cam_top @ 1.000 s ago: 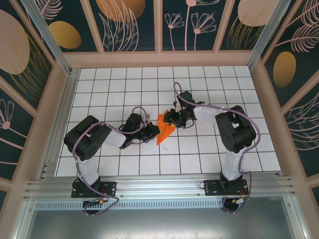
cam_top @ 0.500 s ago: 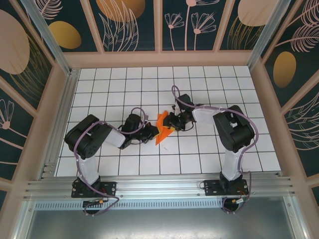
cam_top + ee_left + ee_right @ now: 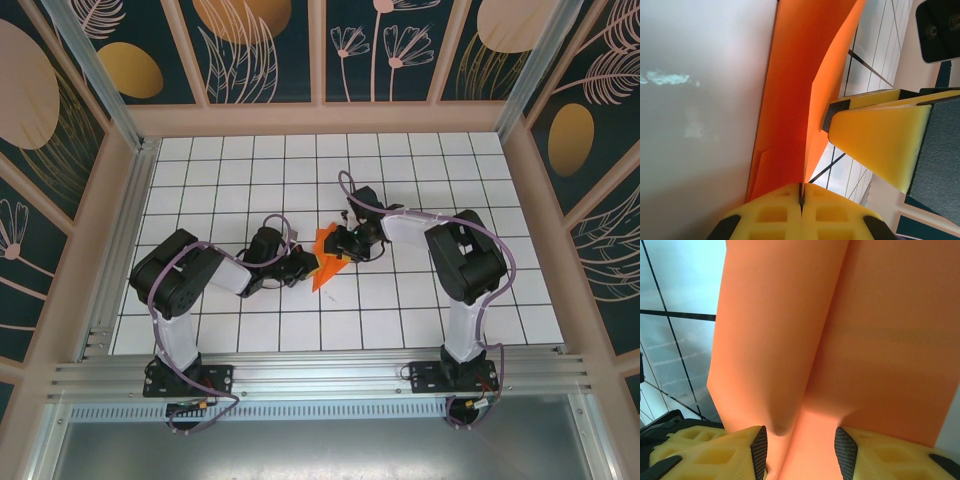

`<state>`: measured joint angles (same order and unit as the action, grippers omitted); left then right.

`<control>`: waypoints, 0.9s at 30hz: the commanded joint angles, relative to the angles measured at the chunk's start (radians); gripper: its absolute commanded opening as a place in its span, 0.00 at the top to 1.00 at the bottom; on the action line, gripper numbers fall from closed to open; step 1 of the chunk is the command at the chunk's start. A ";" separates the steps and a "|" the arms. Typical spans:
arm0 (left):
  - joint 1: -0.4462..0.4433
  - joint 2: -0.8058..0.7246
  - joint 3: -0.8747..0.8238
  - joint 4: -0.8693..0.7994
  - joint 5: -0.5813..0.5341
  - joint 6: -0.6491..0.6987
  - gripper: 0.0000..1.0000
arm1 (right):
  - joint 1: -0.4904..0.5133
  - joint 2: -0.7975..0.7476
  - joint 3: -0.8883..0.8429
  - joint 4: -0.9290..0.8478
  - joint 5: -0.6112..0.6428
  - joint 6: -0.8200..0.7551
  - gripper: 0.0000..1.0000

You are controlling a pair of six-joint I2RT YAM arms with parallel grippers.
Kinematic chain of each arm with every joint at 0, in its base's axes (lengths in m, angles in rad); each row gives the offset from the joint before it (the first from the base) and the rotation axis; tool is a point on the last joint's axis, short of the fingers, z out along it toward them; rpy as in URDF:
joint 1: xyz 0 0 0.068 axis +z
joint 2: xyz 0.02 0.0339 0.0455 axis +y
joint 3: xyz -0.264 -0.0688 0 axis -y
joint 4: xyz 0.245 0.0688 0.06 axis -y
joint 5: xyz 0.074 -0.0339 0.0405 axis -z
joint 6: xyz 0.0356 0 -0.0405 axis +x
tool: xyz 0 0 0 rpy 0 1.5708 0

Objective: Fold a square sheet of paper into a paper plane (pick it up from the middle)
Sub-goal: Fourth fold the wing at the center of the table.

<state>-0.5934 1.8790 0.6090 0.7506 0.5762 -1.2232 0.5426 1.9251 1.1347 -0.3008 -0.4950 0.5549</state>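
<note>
Partly folded paper plane (image 3: 325,265) at mid-tabletop (image 3: 420,300), between both tools. Long axis far-to-near, pointed tip toward the near edge and slightly left. Pinched at one edge by the fully closed left tool (image 3: 801,202); straddled along a fold by the half-parted right tool (image 3: 800,447)

- Top external looks steeply down over the whole table (image 3: 250,160) from high behind.
- Both wrist cameras sit very close, sharing the orange paper (image 3: 790,100).
</note>
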 commanded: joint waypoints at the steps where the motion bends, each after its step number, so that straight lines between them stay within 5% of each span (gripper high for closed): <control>1: 0.013 0.006 0.028 -0.057 -0.002 0.051 1.00 | -0.001 0.082 -0.022 -0.096 0.163 -0.027 0.54; 27: 0.026 -0.038 0.067 -0.077 0.029 0.145 0.94 | -0.001 0.109 -0.024 -0.109 0.175 -0.023 0.52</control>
<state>-0.5777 1.8767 0.6456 0.6682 0.5983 -1.1255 0.5461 1.9347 1.1519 -0.3233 -0.4862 0.5552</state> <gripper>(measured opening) 0.059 0.481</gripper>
